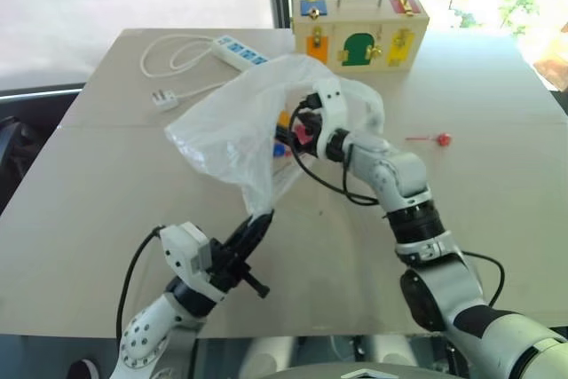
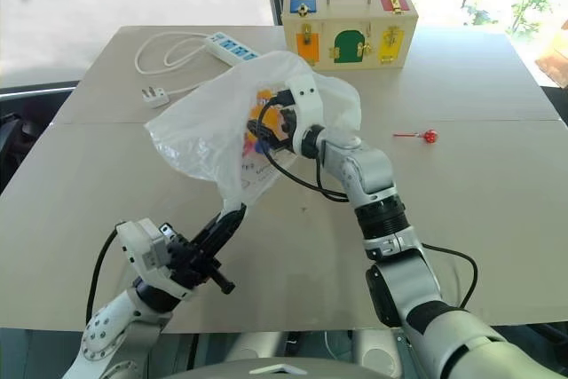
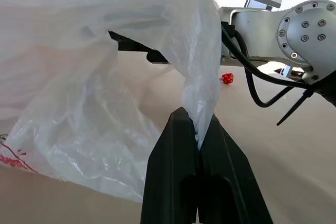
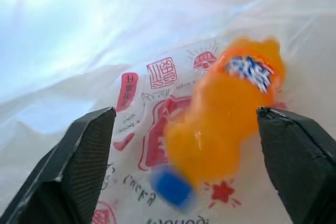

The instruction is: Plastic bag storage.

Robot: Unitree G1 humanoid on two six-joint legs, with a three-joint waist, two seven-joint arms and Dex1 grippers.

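Note:
The plastic bag (image 1: pixel 231 126), thin and translucent white with red print, hangs bunched above the middle of the table (image 1: pixel 106 184). My left gripper (image 1: pixel 262 219) is shut on a twisted strip of the bag's lower edge (image 3: pixel 202 103) and holds it up. My right gripper (image 1: pixel 297 126) reaches into the bag's mouth from the right. In the right wrist view its fingers (image 4: pixel 79 156) stand wide apart and open. An orange bottle (image 4: pixel 226 114) with a blue cap lies blurred inside the bag between the fingers, touching neither one.
A wooden lock box (image 1: pixel 359 31) with coloured doors stands at the table's far edge. A white power strip (image 1: pixel 240 51) with its coiled cable and plug (image 1: pixel 164 98) lies at the far left. A small red thing (image 1: pixel 441 139) rests on the table at the right.

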